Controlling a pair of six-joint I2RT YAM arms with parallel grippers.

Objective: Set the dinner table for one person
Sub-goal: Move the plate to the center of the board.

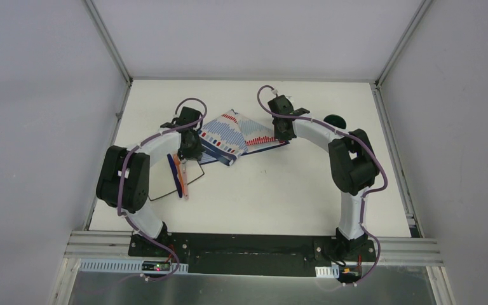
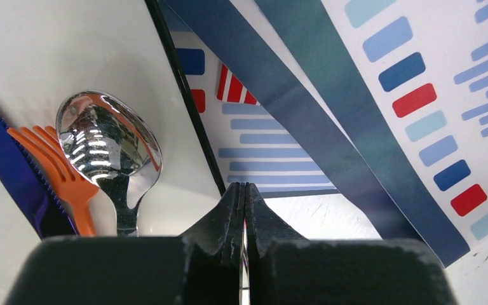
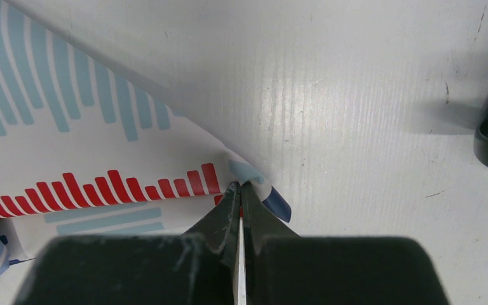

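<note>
Pinching the striped cloth (image 3: 70,146) at one place, we have both sets of jaws closed. The right gripper (image 3: 239,187) is on a corner at its tips, and the left gripper (image 2: 244,187) is, as far as we can tell, empty. Between them the cloth humps up. Under both lies the dinner table (image 3: 356,95), bare and white. Just left of the left gripper, a spoon (image 2: 109,143), fork (image 2: 60,171) and knife (image 2: 6,159) rest on the plate (image 2: 51,44). We judge the cloth spreads best if we hold it with both grippers and draw apart evenly and low, clear of the plate.
</note>
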